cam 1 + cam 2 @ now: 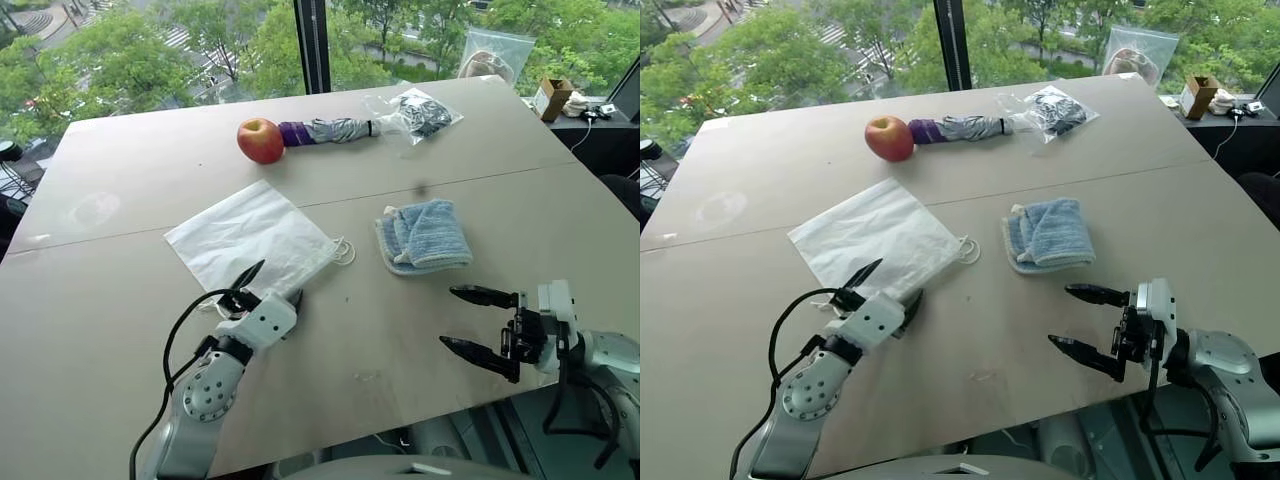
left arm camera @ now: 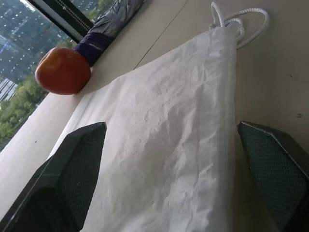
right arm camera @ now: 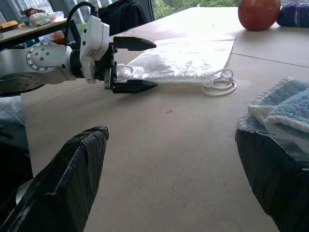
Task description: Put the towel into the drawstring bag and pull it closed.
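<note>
Nothing done yet. Towel (image 1: 425, 235) lies folded on the table (image 1: 120, 190), ahead of the right hand (image 1: 483, 325), not touched. Drawstring bag (image 1: 250, 240) lies flat and empty just ahead of the left hand (image 1: 268, 283), cords (image 1: 343, 250) loose at the corner nearest the towel. Left hand: fingers spread wide, holding nothing, tips over the bag's near edge. Right hand: wide open, empty, pointing across toward the left hand. Left to do: pick up towel, open bag, insert, pull cords.

We face a broad tan table (image 1: 130, 330) pushed against tall windows (image 1: 150, 40) — green treetops outside, daylight flooding in.
</note>
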`<state>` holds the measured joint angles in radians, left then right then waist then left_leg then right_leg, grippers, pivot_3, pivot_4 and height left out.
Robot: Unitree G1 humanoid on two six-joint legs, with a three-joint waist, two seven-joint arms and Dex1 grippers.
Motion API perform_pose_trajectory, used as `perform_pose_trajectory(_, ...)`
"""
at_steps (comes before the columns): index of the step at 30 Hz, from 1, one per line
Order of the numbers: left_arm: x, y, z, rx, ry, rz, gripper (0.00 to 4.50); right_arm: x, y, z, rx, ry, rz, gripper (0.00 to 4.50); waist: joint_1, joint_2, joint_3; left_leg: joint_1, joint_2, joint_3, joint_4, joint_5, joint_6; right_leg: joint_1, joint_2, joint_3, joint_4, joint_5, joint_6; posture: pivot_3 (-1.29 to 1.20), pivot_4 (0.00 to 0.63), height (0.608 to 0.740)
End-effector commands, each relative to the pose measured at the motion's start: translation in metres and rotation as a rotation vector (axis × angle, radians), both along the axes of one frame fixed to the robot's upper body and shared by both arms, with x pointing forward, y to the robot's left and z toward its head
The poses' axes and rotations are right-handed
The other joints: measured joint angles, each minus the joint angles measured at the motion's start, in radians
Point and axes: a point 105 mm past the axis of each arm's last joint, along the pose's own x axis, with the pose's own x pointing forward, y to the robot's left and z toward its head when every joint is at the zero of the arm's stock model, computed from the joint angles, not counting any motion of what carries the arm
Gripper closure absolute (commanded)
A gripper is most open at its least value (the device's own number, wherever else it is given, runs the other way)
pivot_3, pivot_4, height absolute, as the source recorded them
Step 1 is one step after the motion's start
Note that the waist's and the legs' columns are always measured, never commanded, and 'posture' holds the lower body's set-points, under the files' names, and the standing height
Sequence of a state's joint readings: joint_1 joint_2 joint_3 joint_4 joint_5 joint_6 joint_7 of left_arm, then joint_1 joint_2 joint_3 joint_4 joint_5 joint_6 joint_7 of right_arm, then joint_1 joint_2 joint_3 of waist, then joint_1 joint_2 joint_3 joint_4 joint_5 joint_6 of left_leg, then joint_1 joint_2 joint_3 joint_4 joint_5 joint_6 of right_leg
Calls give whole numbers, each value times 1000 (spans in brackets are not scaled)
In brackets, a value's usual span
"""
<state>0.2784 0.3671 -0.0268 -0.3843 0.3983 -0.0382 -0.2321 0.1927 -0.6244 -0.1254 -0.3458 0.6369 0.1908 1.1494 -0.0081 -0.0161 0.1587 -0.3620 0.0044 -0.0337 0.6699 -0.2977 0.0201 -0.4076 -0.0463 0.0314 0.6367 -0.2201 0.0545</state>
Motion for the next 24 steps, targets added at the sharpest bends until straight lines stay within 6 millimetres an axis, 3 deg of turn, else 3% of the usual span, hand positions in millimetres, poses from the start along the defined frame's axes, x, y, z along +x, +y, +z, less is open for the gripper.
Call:
perform_pose_trajectory(1,2,10,11,4,-37,49,25,-2,0,7,6,-28,8,0,0,0,0,0,0,0,0,0,0,0,0,0,0,0,0,0,150,740)
perform_pose_trajectory(15,10,22,23,58,-107,127,25,-1,0,5,6,-28,0,0,1,0,0,0,0,-1,0,0,0,0,0,0,1,0,0,0,150,740)
perform_pose_trajectory(24,19,32,26,188,-115,149,25,0,1,5,9,-32,-10,0,1,0,0,0,0,-1,0,0,0,0,0,0,1,0,0,0,150,740)
